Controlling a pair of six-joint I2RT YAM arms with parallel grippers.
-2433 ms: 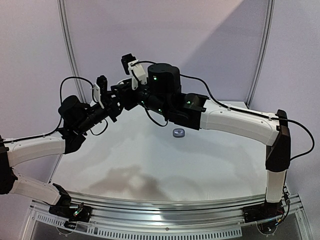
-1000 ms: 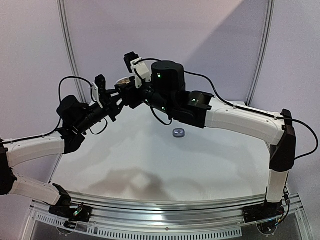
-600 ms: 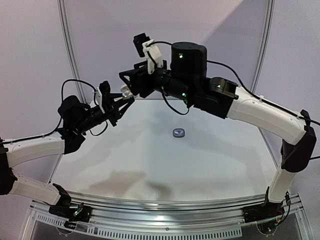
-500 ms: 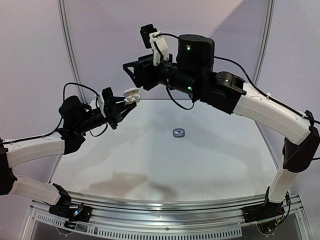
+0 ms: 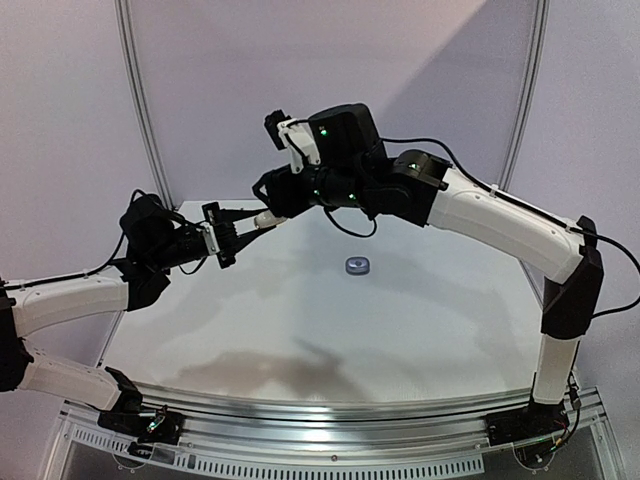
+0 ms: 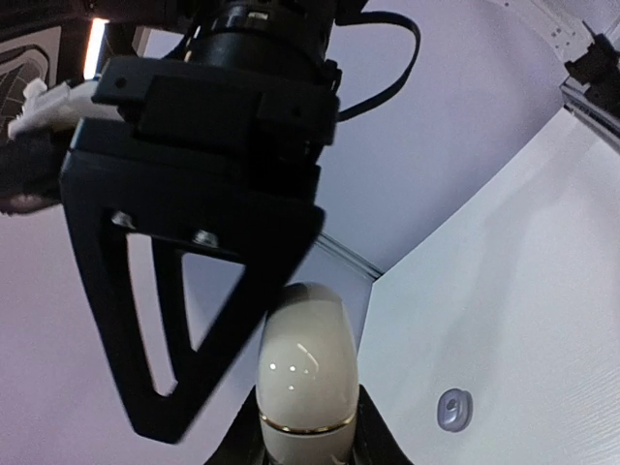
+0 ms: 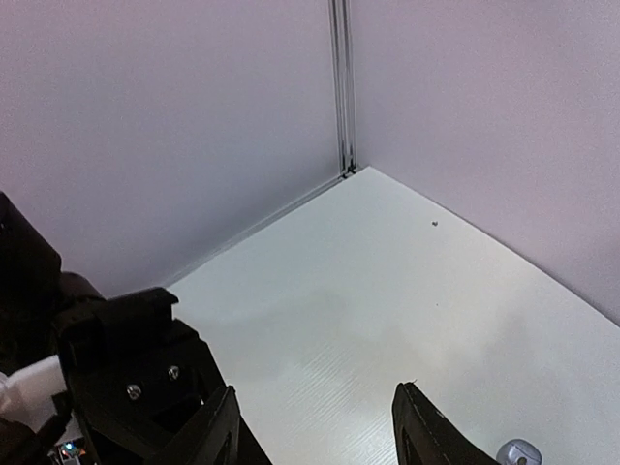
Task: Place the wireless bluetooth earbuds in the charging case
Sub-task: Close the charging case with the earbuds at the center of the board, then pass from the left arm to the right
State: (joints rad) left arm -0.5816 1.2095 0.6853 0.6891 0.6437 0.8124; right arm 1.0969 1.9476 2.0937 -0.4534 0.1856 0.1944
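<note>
The white case (image 6: 302, 373) (a gold seam ringed it) was clamped between the fingers of the left gripper (image 5: 248, 221), raised above the far left of the table (image 5: 300, 320). The right gripper (image 7: 317, 390) was partly open, grasping nothing, with one black finger just beside the case's top. A grey case (image 5: 357, 265) lay on the table, well apart.

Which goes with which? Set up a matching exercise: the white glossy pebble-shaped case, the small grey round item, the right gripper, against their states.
Things:
1. white glossy pebble-shaped case
2. small grey round item
3. right gripper

States:
A. open, holding nothing
B. lying on the white table
C. clamped in the left gripper

Pairs: 1-C, 2-B, 3-A
</note>
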